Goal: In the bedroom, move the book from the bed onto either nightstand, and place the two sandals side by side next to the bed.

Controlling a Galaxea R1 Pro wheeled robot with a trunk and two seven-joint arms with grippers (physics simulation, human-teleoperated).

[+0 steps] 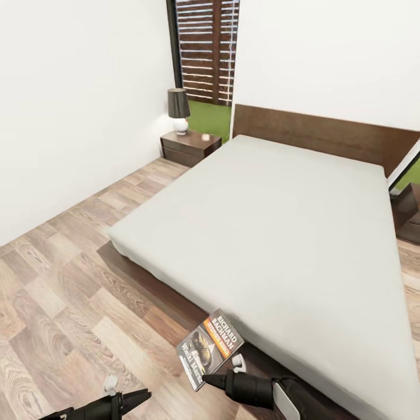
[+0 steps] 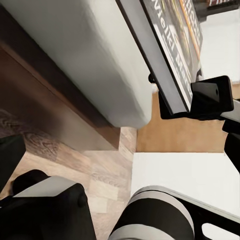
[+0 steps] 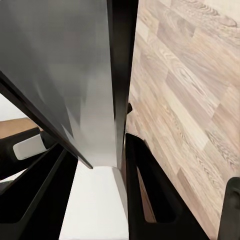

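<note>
The book [image 1: 210, 347], a dark paperback lettered "Richard Bachman", hangs tilted over the floor just off the middle of the bed's foot edge. My right gripper [image 1: 205, 380] is shut on its lower edge. The right wrist view has the book [image 3: 95, 100] edge-on between the fingers. From the left wrist view I see the book [image 2: 175, 45] beside the mattress, with a right finger [image 2: 210, 97] clamped on it. My left gripper [image 1: 125, 399] hovers low over the floor to the left, open and holding nothing. One nightstand [image 1: 189, 147] stands at the bed's far left. The sandals are out of view.
A black-shaded lamp [image 1: 178, 108] stands on the left nightstand. Another dark cabinet [image 1: 408, 216] sits at the bed's far right. Wood-plank floor [image 1: 70, 274] runs along the bed's left side up to the white wall. Small white bits [image 1: 109, 382] show on my grippers.
</note>
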